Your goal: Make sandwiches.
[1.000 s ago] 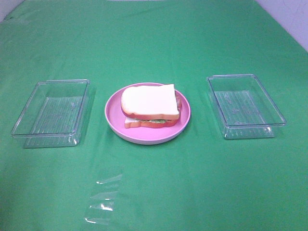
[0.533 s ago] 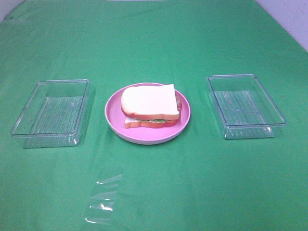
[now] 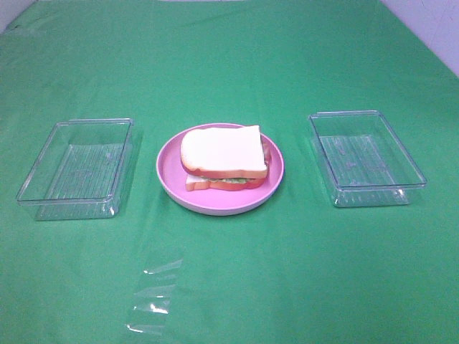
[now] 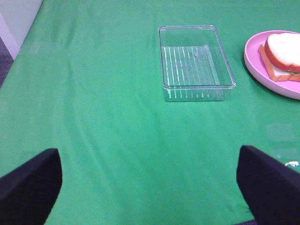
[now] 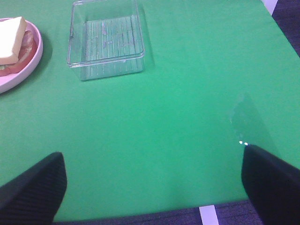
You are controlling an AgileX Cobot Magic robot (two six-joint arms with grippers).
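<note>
A sandwich (image 3: 224,158) is set on a pink plate (image 3: 171,183) on green cloth (image 3: 229,64); clear trays (image 3: 77,168) (image 3: 366,158) are placed either side.

Left pincer (image 4: 150,187) spread wide, holding nothing; right pincer (image 5: 154,187) likewise

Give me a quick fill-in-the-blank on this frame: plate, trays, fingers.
1. The sandwich sits on a round ____ plate.
2. The plate has ____ clear plastic trays beside it, the left tray and the right tray.
3. Both trays hold ____.
4. Each wrist view shows its gripper's fingers spread ____ above the green cloth.

Missing words: pink; two; nothing; apart
</note>
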